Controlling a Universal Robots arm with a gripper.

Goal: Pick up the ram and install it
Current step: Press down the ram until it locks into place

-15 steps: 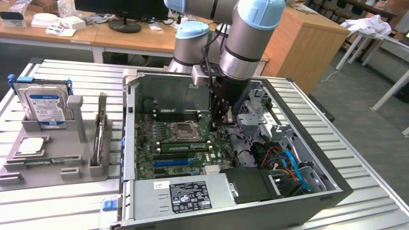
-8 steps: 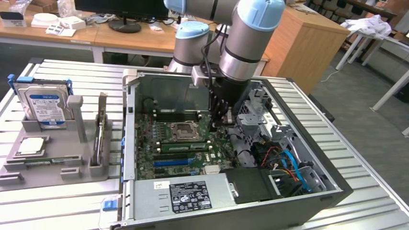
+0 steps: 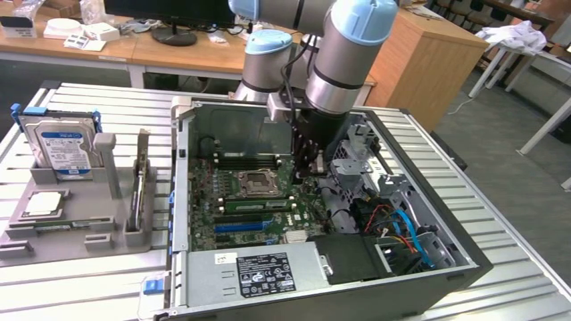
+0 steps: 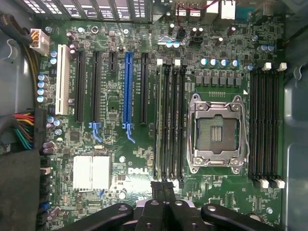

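While pinched together, gripper [image 4: 162, 188] over "DELL"-marked motherboard [image 4: 139, 144], beside seated ram [image 4: 158, 125].

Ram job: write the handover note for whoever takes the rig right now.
Gripper: shut, nothing seen in it, low inside the open computer case, its tips at one end of the memory slot bank.
Ram: a green stick stands in the outermost slot of the bank beside the CPU socket, on the side away from the socket.
Done: pick-up and placing in the slot, by the look of it.
Left: seating unconfirmed; whether the slot latches have closed cannot be told.
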